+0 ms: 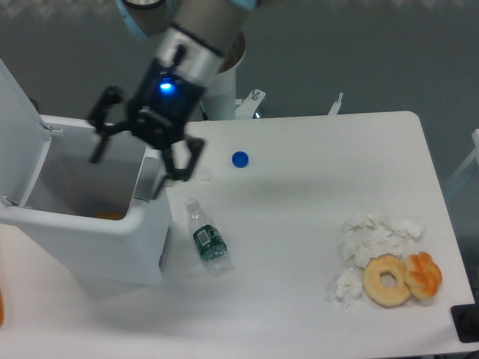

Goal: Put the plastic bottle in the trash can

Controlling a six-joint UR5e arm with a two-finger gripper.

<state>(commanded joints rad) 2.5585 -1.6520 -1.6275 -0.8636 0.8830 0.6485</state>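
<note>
The white rectangular plastic trash can (90, 235) stands at the left edge of the white tabletop (314, 194) with its hinged white lid (16, 112) swung up and open on the far left. Its inside shows pale walls and a patch of orange low down. The clear bottle with a green label lies on the table just right of the trash can.

The arm comes in from the top of the frame at a slant, blue light glowing on its wrist, and the tool (138, 157) hangs off it with both black fingers spread wide apart, nothing gripped between them.
</note>
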